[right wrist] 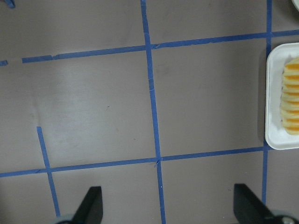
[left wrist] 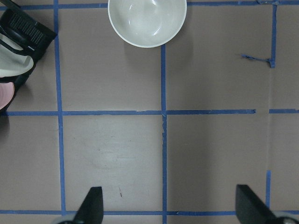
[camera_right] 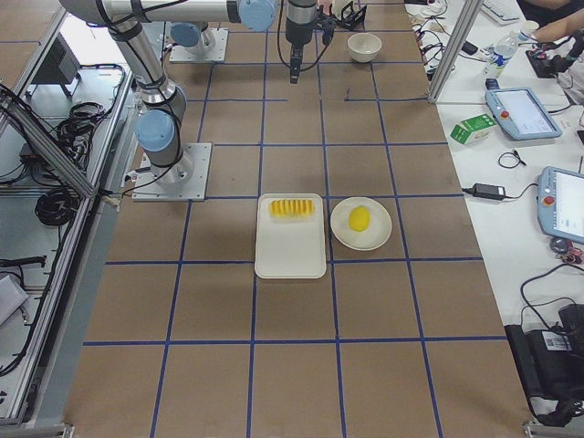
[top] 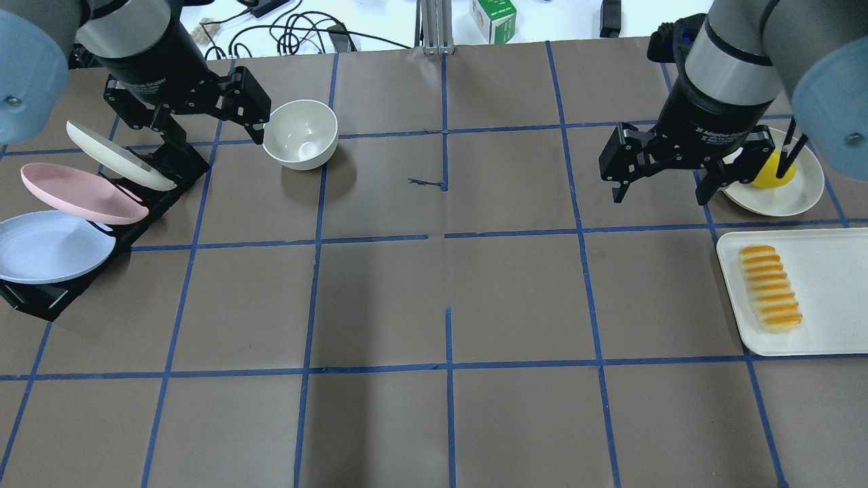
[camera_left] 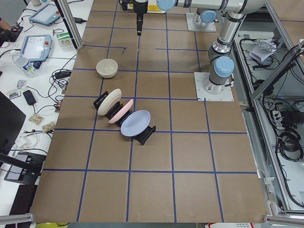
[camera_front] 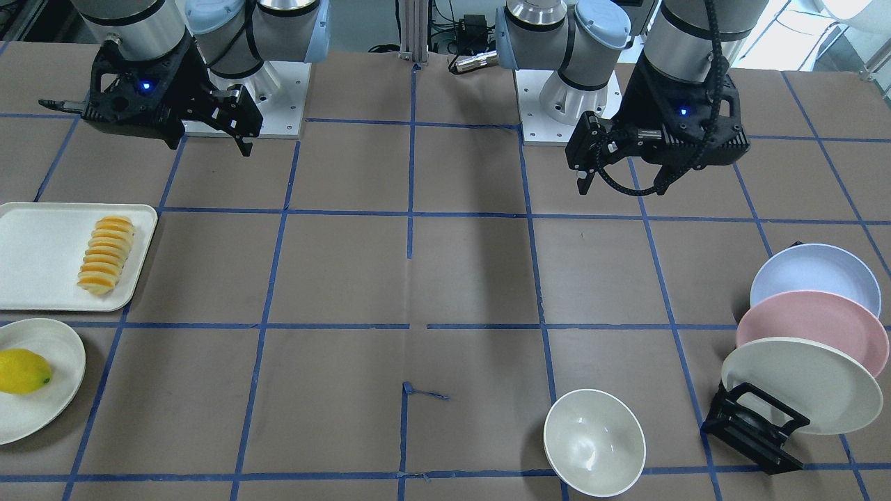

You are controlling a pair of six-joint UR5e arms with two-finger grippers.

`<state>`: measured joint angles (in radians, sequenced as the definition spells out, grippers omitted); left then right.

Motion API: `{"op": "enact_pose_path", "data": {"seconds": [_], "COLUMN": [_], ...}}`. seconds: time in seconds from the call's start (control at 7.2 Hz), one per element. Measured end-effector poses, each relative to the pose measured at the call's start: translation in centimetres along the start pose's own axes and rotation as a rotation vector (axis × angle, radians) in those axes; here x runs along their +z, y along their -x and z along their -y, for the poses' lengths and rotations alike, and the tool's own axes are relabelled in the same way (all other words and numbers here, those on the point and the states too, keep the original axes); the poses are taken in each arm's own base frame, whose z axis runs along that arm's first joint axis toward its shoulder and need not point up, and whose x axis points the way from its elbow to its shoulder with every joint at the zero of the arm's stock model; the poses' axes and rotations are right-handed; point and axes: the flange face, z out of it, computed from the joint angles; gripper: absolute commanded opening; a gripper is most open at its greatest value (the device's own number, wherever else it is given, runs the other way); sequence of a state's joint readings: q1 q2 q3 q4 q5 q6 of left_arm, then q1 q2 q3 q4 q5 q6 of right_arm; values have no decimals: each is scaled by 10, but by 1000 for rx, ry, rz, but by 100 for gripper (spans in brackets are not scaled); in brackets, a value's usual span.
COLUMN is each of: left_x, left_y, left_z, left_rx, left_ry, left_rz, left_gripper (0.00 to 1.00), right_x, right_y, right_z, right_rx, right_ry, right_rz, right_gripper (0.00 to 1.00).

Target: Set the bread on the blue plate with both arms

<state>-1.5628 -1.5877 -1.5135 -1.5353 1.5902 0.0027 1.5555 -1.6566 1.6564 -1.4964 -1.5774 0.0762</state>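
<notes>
The bread, a ridged orange-yellow loaf, lies on a white tray; it also shows in the overhead view and at the right edge of the right wrist view. The blue plate stands tilted in a black rack, nearest the robot; it also shows in the overhead view. My left gripper is open and empty, held above the table near the rack and bowl. My right gripper is open and empty, held above the table, left of the tray in the overhead view.
The rack also holds a pink plate and a cream plate. A white bowl stands near the left gripper. A yellow lemon lies on a cream plate beside the tray.
</notes>
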Motion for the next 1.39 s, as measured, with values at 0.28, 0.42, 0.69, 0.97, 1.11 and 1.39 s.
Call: {"op": "enact_pose_path", "data": {"seconds": [0.28,0.42,0.69,0.97,1.11,1.39], "left_x": [-1,1,13,28,45,95], "left_y": [25,68,187,301,356,445], "left_z": [7,16,22,8,-5,-32], "left_rx": [-50,-133,-352,-558,-650,-703], "left_ry": [-10,-11,-9,-15,13,96], "left_rz": [0,5,22,45,45,16], "left_gripper": [100,100,100,100,100,100], "right_x": [2,3,15,50,71,107], "right_y": [-4,-10,-39,-99,-134,-196], "right_z": [3,6,17,36,42,40], "right_rx": [6,19,57,26,3,-30], "right_ry": [2,5,24,6,-21,-28], "right_rz": [-2,-2,-7,-17,-23,-24], "right_gripper": [100,100,100,100,100,100]}}
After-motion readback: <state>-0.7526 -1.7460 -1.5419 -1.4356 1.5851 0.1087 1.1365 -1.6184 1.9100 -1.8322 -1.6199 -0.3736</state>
